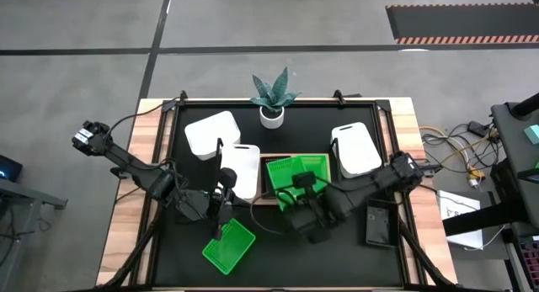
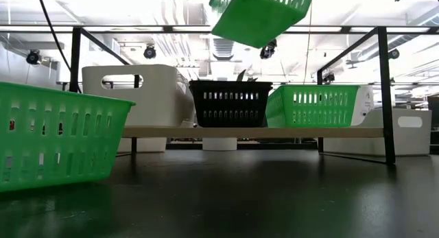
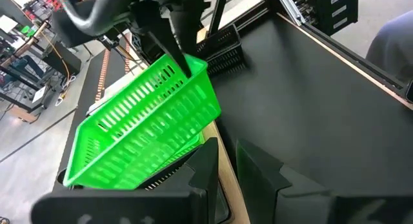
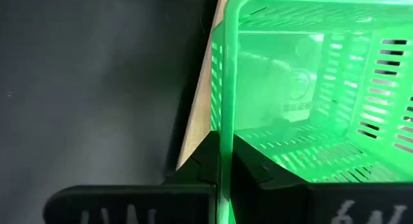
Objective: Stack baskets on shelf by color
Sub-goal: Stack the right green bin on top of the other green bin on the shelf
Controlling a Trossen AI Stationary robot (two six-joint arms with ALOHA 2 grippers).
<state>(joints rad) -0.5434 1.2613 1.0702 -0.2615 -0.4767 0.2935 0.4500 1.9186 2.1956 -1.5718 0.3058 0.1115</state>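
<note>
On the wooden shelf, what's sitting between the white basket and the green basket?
A black basket stands between the white basket and the green basket on the shelf, clearest in the low view.
</note>
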